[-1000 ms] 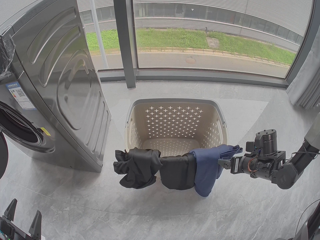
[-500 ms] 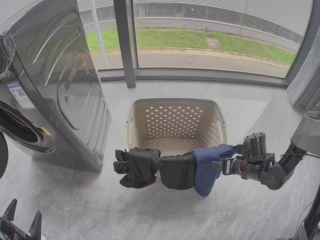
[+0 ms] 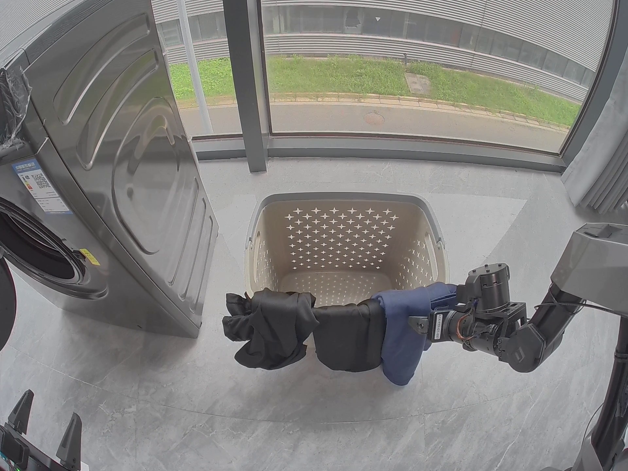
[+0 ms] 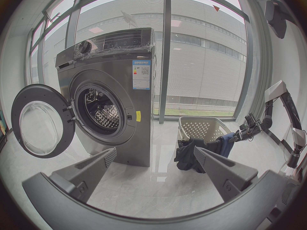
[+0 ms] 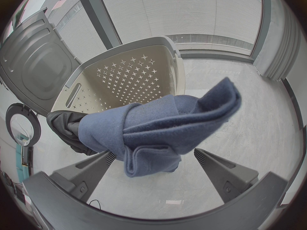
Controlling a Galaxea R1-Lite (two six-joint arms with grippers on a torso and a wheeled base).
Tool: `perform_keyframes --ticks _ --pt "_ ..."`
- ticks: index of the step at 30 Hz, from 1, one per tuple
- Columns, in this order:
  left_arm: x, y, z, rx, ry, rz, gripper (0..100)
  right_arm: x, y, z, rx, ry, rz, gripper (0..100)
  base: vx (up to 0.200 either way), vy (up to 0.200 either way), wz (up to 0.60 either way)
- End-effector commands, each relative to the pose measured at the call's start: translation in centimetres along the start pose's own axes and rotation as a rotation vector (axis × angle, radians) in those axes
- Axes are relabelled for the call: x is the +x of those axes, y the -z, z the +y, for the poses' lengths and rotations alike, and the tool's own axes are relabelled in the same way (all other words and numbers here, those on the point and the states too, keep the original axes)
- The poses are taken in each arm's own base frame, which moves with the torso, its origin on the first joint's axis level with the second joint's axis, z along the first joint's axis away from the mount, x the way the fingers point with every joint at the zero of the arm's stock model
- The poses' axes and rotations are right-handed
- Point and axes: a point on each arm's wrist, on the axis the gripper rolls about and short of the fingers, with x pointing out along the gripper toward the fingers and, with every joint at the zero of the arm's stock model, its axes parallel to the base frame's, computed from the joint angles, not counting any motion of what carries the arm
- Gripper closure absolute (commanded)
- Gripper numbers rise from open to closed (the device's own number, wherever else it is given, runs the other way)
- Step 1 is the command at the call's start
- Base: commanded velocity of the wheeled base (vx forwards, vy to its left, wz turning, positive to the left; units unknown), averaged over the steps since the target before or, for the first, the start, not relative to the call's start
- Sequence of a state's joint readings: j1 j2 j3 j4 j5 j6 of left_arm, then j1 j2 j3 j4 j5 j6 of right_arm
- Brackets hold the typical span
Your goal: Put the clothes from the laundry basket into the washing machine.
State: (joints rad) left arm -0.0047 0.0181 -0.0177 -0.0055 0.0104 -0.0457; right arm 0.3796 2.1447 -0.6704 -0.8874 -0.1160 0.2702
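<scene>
Head view: a blue garment (image 3: 398, 345) and black clothes (image 3: 271, 328) hang over the laundry basket's (image 3: 345, 197) near rim, with the right gripper (image 3: 418, 325) at the basket's near right corner. Left wrist view: the left gripper (image 4: 155, 152), spread wide and empty, sits well short of the basket, with the open washing machine (image 4: 108, 106) beside the basket. Right wrist view: jaws stand wide apart around the blue fold, gripping nothing; the cloth looks soft, light and floppy, so that thick bunched fold seems the best place to pinch.

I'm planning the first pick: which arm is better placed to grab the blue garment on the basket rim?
Right. The right gripper is open with the blue garment between its fingers at the near rim of the laundry basket; the left gripper is open too, but far from the basket.
</scene>
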Motion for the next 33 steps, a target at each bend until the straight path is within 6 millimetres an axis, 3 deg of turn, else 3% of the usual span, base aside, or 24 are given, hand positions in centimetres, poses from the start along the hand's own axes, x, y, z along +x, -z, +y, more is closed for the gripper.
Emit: perform_keyframes --ticks 1,5,6,19,30,33 --pt "0.0 0.5 0.0 0.000 0.000 0.002 0 0.3 -0.1 0.3 0.000 -0.007 -0.007 0 0.000 0.000 0.00" --pt "0.0 0.5 0.0 0.000 0.000 0.002 0 0.2 -0.3 0.9 0.012 -0.022 -0.015 0 0.000 0.000 0.00" --pt "0.0 0.5 0.0 0.000 0.000 0.002 0 0.2 -0.3 1.0 0.012 -0.023 -0.016 100 0.000 0.000 0.00" --pt "0.0 0.5 0.0 -0.002 0.000 0.002 0 -0.8 0.2 2.4 -0.002 -0.060 -0.007 100 0.000 0.000 0.00" --pt "0.0 0.5 0.0 -0.002 0.000 0.002 0 -7.6 -2.4 3.0 -0.007 -0.087 -0.092 100 0.000 0.000 0.00" --pt "0.0 0.5 0.0 -0.002 0.000 0.002 0 -8.4 -2.4 2.9 -0.011 -0.083 -0.071 100 0.000 0.000 0.00"
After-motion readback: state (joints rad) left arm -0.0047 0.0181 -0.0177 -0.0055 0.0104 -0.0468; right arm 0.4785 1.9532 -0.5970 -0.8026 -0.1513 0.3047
